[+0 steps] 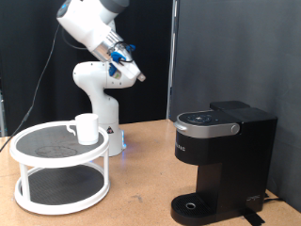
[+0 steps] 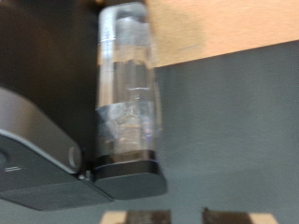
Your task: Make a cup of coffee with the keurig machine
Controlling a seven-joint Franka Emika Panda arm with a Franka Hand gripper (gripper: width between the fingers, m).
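Observation:
The white cup (image 1: 87, 127) stands upright on the top tier of the white round table (image 1: 38, 141), at the exterior view's left. The black keurig machine (image 1: 221, 155) stands at the right with its lid down, and its round drip tray (image 1: 193, 205) is bare. My gripper (image 1: 134, 77) hangs high in the air between the two, above and left of the machine, touching nothing. The blurred wrist view shows the machine's black body (image 2: 37, 140) and its clear water tank (image 2: 129, 93). My fingertips (image 2: 140, 217) show apart at the frame's edge with nothing between them.
The robot's white base (image 1: 99, 94) stands behind the round table. The wooden tabletop (image 1: 141, 179) lies between that table and the machine. A black curtain hangs behind at the left.

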